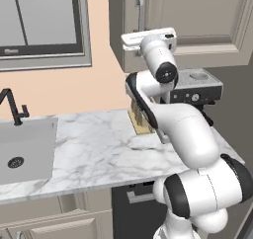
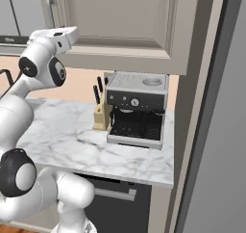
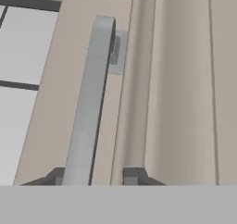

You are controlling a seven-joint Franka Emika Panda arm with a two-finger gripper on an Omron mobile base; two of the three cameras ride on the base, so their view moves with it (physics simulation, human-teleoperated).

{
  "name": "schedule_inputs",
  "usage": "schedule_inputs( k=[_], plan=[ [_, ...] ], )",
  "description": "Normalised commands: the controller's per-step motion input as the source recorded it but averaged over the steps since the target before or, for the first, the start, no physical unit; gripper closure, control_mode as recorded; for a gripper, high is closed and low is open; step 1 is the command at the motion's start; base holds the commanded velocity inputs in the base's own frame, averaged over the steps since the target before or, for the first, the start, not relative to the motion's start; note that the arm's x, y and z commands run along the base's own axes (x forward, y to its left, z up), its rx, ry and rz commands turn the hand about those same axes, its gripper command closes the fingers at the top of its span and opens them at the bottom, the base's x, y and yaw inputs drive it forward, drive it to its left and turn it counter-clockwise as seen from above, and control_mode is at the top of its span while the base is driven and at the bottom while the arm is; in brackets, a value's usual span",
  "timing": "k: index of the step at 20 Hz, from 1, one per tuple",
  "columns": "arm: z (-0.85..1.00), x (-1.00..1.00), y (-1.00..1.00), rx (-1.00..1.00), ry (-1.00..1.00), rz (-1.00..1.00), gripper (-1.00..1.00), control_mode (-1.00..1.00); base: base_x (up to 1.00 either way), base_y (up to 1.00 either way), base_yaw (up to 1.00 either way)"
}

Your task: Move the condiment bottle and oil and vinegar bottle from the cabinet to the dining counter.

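Hand view has the pincer (image 3: 95,177) open around the cabinet's (image 3: 180,79) upright bar handle (image 3: 90,98), whose length runs up and down between the fingers.

Knife block (image 2: 101,115) left of coffee machine (image 2: 137,109), under the cabinet (image 2: 125,25)

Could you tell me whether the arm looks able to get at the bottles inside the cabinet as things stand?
Probably not yet: the cabinet door is shut, and the tool is still open around its handle.
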Motion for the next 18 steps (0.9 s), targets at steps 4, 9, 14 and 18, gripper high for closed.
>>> schedule_inputs(
  k=[4, 9, 14, 18],
  plan=[
    [0.59, -0.32, -0.69, 0.13, 0.0, -0.05, 1.0, -1.0, 0.0, 0.0, 0.0],
    [0.4, -0.61, -0.89, 0.15, 0.0, -0.1, 1.0, -1.0, 0.0, 0.0, 0.0],
    [0.19, -0.94, -1.0, 0.14, 0.0, -0.14, 1.0, -1.0, 0.0, 0.0, 0.0],
    [0.06, -1.0, -1.0, 0.13, -0.02, -0.06, 1.0, -1.0, 0.0, 0.0, 0.0]
  ],
)
